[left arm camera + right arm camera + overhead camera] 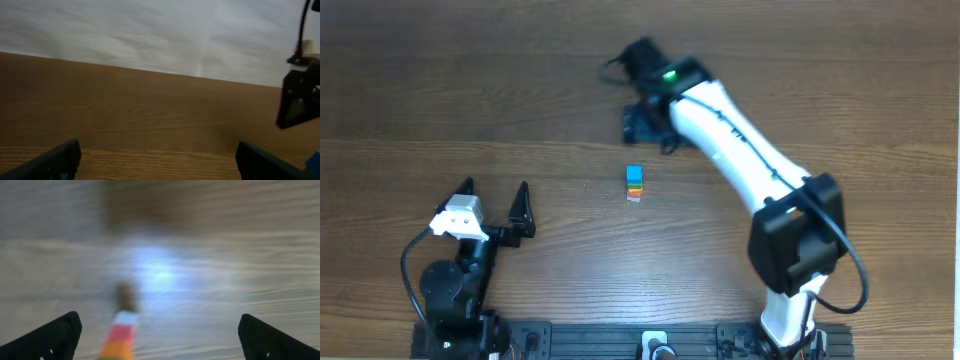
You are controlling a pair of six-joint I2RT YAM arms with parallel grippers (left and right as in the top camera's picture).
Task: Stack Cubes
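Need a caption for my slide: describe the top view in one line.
Cube stack on the table, open left gripper and open right gripper both clear of it.

A stack of cubes stands near the middle of the table. Just beyond it, toward the far edge, room is taken by the right gripper, and its white arm slants back to the near right corner. Open wood is left along the left side, apparently up to the left gripper, spread wide near the near left corner.
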